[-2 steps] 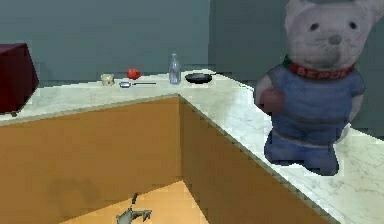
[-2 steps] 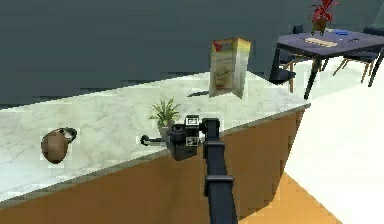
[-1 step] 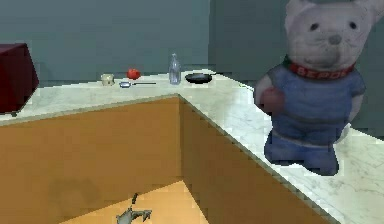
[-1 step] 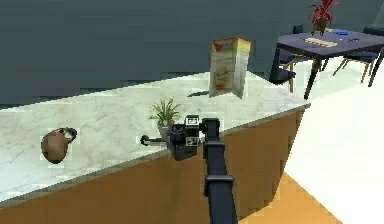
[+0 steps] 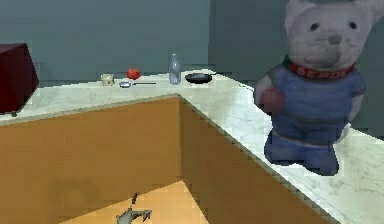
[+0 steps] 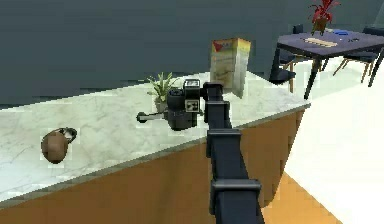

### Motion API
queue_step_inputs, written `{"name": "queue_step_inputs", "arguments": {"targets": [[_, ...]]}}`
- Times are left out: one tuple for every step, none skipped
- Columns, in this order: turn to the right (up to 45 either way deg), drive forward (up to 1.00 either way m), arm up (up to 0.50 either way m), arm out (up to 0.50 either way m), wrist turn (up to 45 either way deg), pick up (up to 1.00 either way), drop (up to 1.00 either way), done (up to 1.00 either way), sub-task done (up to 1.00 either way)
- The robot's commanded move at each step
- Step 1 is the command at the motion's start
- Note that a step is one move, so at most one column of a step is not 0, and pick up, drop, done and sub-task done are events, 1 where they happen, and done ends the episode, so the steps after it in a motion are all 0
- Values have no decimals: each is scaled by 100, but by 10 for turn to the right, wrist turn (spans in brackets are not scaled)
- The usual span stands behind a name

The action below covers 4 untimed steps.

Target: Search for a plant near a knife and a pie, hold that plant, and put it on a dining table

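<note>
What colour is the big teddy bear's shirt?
Blue. The teddy bear shows best in the forward view.

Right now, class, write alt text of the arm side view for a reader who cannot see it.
The robot's arm reaches over a marble counter, its gripper near a small potted plant; whether it holds anything cannot be told. A tall box stands farther right, and a dining table lies beyond.

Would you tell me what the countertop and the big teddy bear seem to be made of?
Countertop: pale, grey-veined and smooth, so probably polished marble or a lookalike. Teddy bear: smooth, hard-looking surface, apparently ceramic or plastic.
</note>
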Motion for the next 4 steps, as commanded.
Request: {"name": "queue_step_inputs", "arguments": {"targets": [[0,0,6,0,0,0,0,0,0],[0,0,0,0,-450,0,0,0,0],[0,0,0,0,-450,0,0,0,0],[0,0,0,0,-120,0,0,0,0]]}}
